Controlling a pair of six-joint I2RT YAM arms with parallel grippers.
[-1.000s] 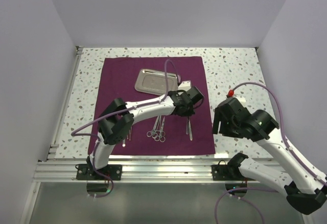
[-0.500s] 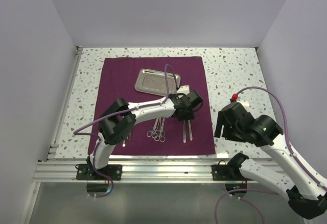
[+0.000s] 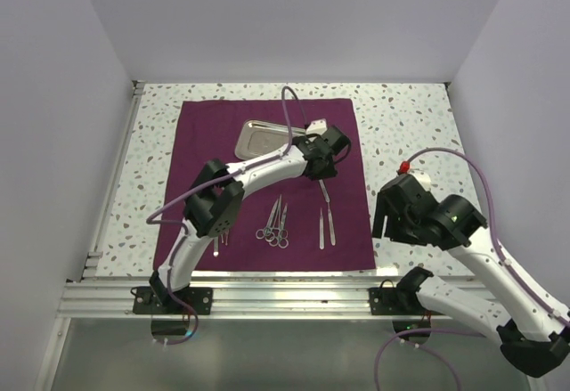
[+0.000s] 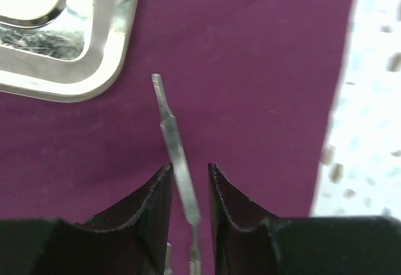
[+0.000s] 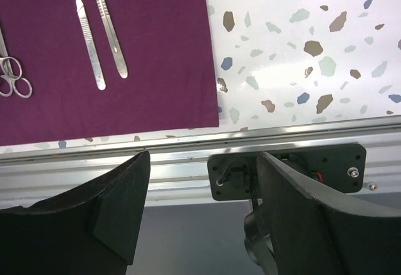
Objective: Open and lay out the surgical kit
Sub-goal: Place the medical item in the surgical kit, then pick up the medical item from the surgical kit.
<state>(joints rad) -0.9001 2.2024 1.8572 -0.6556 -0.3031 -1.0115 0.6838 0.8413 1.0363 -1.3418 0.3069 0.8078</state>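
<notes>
The maroon cloth (image 3: pixel 200 155) lies spread flat with the steel tray (image 3: pixel 265 140) on its far half. My left gripper (image 3: pixel 322 166) hovers just right of the tray. In the left wrist view its jaws (image 4: pixel 190 166) stand slightly apart around a slim steel handle (image 4: pixel 170 134), with a gap beside it; the tray corner (image 4: pixel 94 68) is at upper left. Ring-handled instruments (image 3: pixel 274 228) and two slim handles (image 3: pixel 326 226) lie on the near half. My right gripper (image 3: pixel 390 215) is open and empty over the table's near right edge (image 5: pixel 203 156).
The speckled table (image 3: pixel 410 133) shows right of the cloth. The aluminium rail (image 5: pixel 188 146) and a black mount plate (image 5: pixel 288 168) run along the near edge. White walls close in on the left, the right and the far side. The two handles (image 5: pixel 100 37) show in the right wrist view.
My left gripper has moved from the near half of the cloth toward the far side, next to the tray. A second slim handle now lies beside the first. The right arm shifted only slightly.
</notes>
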